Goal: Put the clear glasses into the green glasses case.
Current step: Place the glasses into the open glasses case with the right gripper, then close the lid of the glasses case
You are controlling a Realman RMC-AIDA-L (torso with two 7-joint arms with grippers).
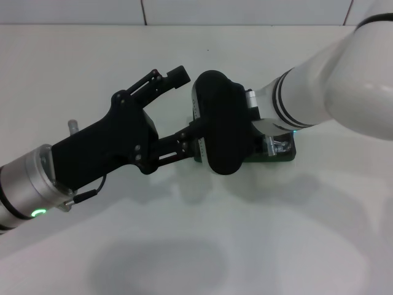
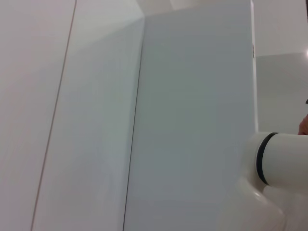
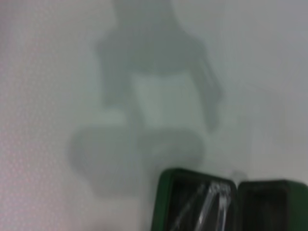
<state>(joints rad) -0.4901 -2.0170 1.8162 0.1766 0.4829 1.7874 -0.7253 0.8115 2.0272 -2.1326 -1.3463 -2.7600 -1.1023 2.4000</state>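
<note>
**Both arms meet over the open case at frame centre**

In your head view the white table [image 1: 92, 74] fills the frame. The left gripper [image 1: 184, 104], black and long-linked, reaches in from the lower left toward the middle; its upper finger [image 1: 178, 74] points up and right while the lower one runs over the edge of the other gripper's housing, so the pincer stands spread wide with nothing seen between the fingers. The right gripper [image 1: 218, 123] comes in from the upper right on its white arm and shows only as a black rounded housing at frame centre; you cannot tell how its pincer stands.

The dark green hard clamshell glasses case [image 1: 288, 153] peeks out just right of centre, beneath the right wrist. In your right wrist view it sits at the bottom edge, lid open, both dark-lined halves [image 3: 269, 207] showing. The fully transparent wraparound safety glasses [image 3: 207, 204] lie inside the half nearer frame centre, visible as pale streaks.
</note>
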